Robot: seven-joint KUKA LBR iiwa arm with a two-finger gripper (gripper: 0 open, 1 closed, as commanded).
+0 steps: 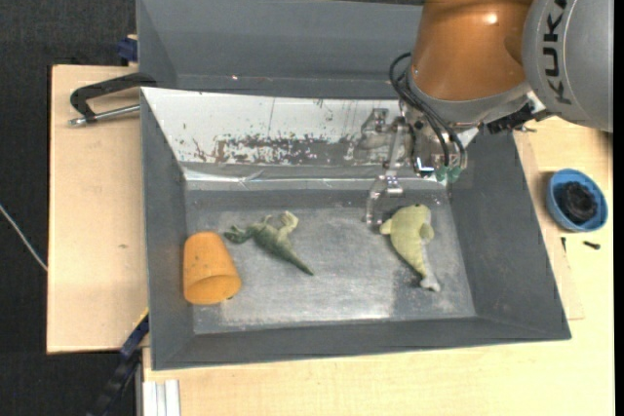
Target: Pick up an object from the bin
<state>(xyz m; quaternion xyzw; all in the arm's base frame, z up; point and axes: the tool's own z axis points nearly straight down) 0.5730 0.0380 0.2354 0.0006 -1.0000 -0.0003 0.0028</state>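
The pale yellow-green toy animal (411,237) lay flat on the bin's floor, its thick body toward the back and a thin tail trailing toward the front. It looked like soft moulded rubber or plastic: light, a little springy, not something that would break, though I'd guess the smooth rounded back could slip under a pinch. The plump body seemed the best place to take hold, across its width. The tail looked too thin and floppy to trust.

The hand (388,205) hung just over the toy's back end, at its upper left edge, very near or touching it; from where I stood I couldn't say which. Nor could I tell how far open the hand was, and I saw nothing gripped in it. Above that, the arm's orange cover (468,24) loomed over the toy's far side.

Well to the left of the pale toy sprawled a dark green dinosaur figure (273,239), and farther left again, an orange cup (209,269) lay on its side. The bin's (507,239) sloping right wall rose near the toy's other flank.
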